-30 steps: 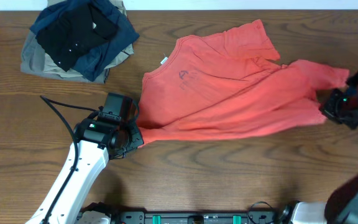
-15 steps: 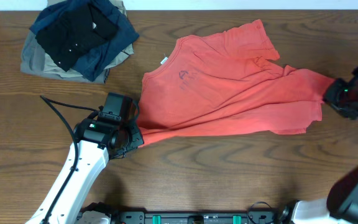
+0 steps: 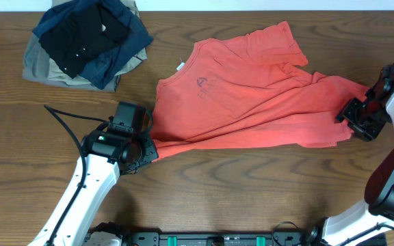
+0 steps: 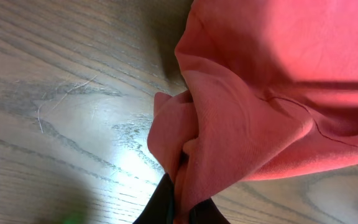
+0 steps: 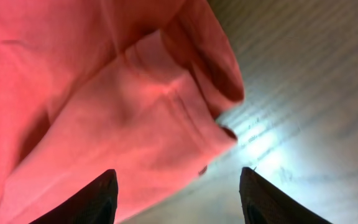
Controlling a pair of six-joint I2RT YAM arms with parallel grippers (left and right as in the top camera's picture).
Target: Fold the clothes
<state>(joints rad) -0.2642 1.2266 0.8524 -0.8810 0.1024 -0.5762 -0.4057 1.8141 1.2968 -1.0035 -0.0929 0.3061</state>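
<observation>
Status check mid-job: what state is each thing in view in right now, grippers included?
T-shirt: unfolded, logo side up, creased, right end bunched.
left gripper: shut on the T-shirt's near-left corner.
right gripper: open, fingers apart at the T-shirt's right end, not gripping.
garment pile: stacked at the far left, apart from both grippers.

The T-shirt [image 3: 252, 102] is matt coral-red knit cloth, soft, with a fine texture showing at its bunched hem. The table [image 3: 252, 191] under the T-shirt is dark wood, open-grained, satin, with bright glare patches. The folded garments [image 3: 81, 41] left of the T-shirt are matt cloth. The left arm [image 3: 81, 198] shell is smooth white plastic.
</observation>
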